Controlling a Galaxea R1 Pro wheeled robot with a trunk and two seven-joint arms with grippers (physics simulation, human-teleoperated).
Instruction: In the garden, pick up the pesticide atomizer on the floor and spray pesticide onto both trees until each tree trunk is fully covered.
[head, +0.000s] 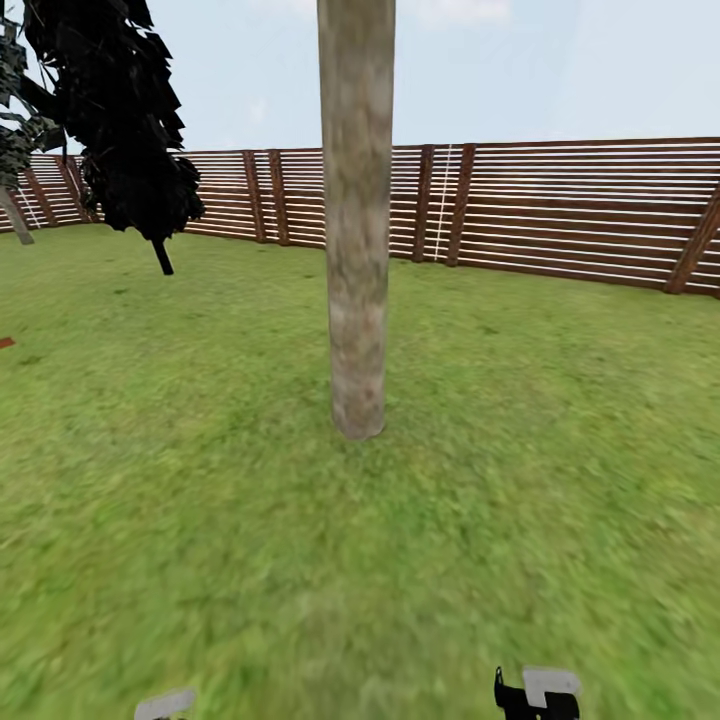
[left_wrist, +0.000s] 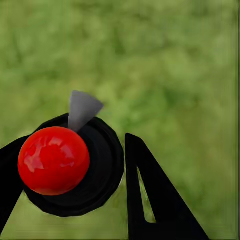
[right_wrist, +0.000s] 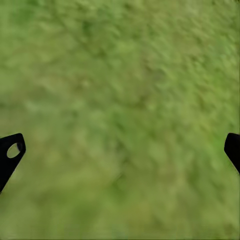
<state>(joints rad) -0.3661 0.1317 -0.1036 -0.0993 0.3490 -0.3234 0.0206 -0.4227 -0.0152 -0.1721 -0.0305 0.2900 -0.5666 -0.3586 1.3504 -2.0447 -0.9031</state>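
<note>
Black fingers (left_wrist: 150, 195) of the left gripper (left_wrist: 70, 185) clamp a glossy red ball on a round black body with a small grey nozzle, evidently the pesticide atomizer (left_wrist: 55, 160), carried low over the lawn, ready to aim. The right gripper (right_wrist: 120, 150) holds nothing, its fingers spread wide apart above blurred grass. Straight ahead, well apart from both arms, stands a tree trunk (head: 357, 220): a smooth, mottled grey-tan column rising from the garden turf before the far slatted wooden fence (head: 580, 210). At far left hangs dark foliage (head: 120, 110).
</note>
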